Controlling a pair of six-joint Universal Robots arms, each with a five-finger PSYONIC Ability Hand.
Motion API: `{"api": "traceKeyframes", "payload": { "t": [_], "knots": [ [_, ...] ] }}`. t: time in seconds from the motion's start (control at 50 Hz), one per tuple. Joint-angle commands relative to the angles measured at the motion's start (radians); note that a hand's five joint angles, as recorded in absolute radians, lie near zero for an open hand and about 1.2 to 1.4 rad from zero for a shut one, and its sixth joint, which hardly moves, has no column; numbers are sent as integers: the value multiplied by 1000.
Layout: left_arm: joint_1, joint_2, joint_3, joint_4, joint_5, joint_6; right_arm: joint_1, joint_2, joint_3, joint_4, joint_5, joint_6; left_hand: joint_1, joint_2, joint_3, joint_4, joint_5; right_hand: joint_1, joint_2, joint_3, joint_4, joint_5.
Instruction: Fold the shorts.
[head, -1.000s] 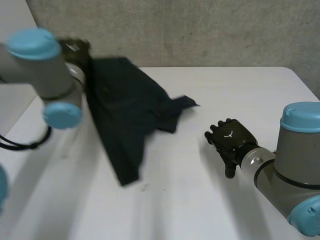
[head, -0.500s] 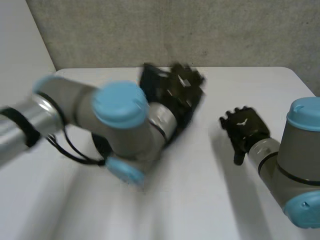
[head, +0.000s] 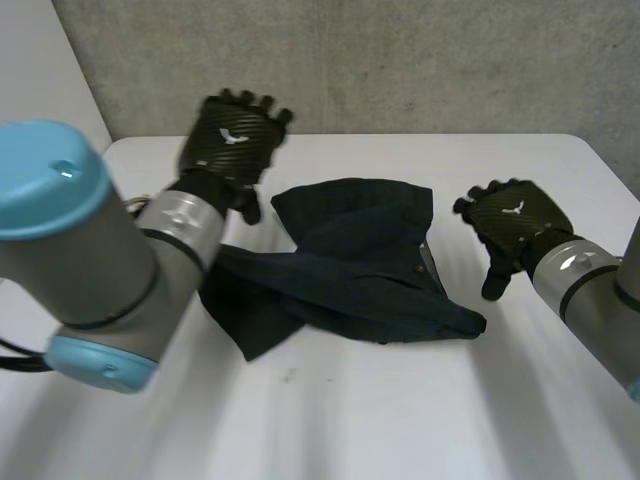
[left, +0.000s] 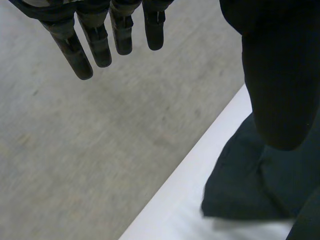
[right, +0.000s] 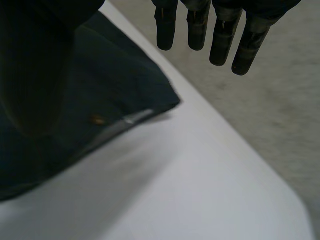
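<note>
While the shorts (head: 350, 265) lie in a crumpled dark heap on the table (head: 400, 410), the head view has the left hand (head: 232, 140) raised just past the shorts' far left corner, clear of the cloth, its fingers spread and relaxed around nothing. The right hand (head: 515, 222) hangs just off the shorts' right edge, near but not touching, with loose fingers and a down-pointing thumb, and it is empty too. One end of the shorts trails under the left arm (head: 90, 290), and a narrow end points toward the right hand. From the left wrist, the fingers (left: 95, 42) hang straight and apart before a grey wall (left: 75, 150). The thumb (left: 280, 90) stands wide of them above the shorts (left: 250, 195), which reach near the table (left: 175, 210) edge, and nothing is held between. From the right wrist, the fingers (right: 197, 25) are likewise straight and separate. The thumb (right: 35, 65) looms well apart from them in front of the shorts (right: 115, 85). A corner of the shorts with a pale strip (right: 135, 118) along its hem rests flat on the table (right: 200, 190), untouched by the hand.
</note>
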Motion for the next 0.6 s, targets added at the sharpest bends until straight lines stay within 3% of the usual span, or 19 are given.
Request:
{"api": "traceKeyframes", "payload": {
  "t": [0.02,0.14,0.3,0.4,0.42,0.46,0.48,0.5,0.6],
  "knots": [
    [128,13,-44,-85,91,-51,5,-21,-68,241,-68,157,78,73,63,73,72,-28,-44,-39,-60,-62],
    [179,-48,-34,-259,154,-67,2,-3,-78,267,-84,234,87,82,72,82,81,-28,-44,-39,-60,-62],
    [176,-189,7,-250,149,-59,17,137,-89,230,-70,243,119,114,104,114,113,-28,-44,-39,-60,-62],
    [165,-298,78,-253,117,-53,17,236,-95,155,-67,266,277,272,262,272,271,-28,-44,-39,-60,-62],
    [162,-330,103,-256,102,-53,19,244,-97,140,-64,274,391,386,376,386,385,28,12,18,-4,-6],
    [159,-350,121,-257,92,-53,19,247,-100,112,-54,285,611,606,596,606,605,408,393,398,377,374],
    [154,-359,137,-257,86,-51,17,244,-103,88,-48,295,1028,1023,1013,1023,1022,983,967,973,951,949],
    [153,-359,142,-259,83,-51,17,241,-109,77,-48,298,1183,1178,1168,1178,1177,1191,1176,1181,1160,1157],
    [130,-307,177,-262,82,-51,23,159,-167,66,-64,262,1184,1180,1170,1179,1179,1193,1178,1183,1162,1159]
  ]
}}
